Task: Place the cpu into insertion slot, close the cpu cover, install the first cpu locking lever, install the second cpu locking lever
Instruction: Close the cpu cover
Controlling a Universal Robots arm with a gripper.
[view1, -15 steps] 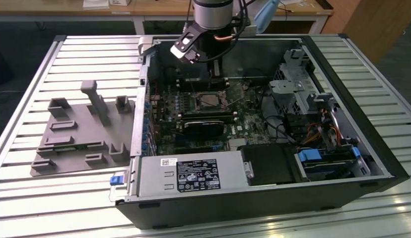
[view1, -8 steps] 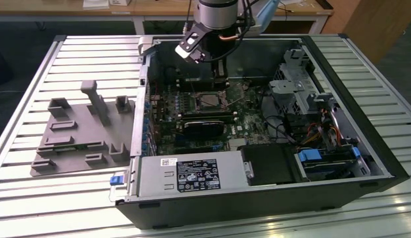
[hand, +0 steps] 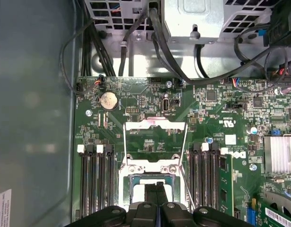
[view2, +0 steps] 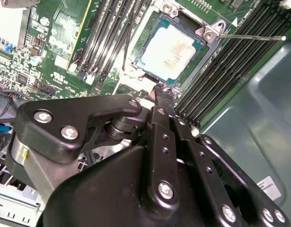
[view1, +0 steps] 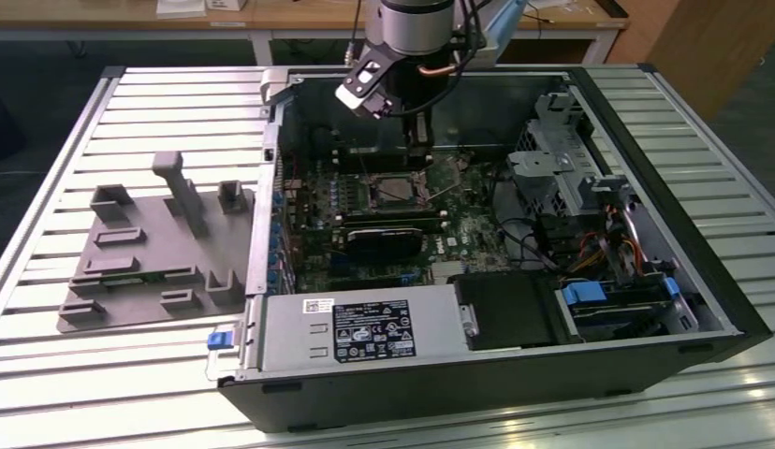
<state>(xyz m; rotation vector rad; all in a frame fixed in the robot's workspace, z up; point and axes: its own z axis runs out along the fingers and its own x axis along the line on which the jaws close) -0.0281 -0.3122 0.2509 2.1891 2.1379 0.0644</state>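
Hovering fingers (hand: 151, 194) pressed together over insertion slot (hand: 136, 176); second wrist view reveals cpu (view2: 166, 49) seated.

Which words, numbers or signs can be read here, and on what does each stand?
Only the Dell logo on the circuit board can be quoted with certainty.
Labels on the power supply: too small.
Other white print on the circuit board: too small.
Sticker on the case wall: blurred.
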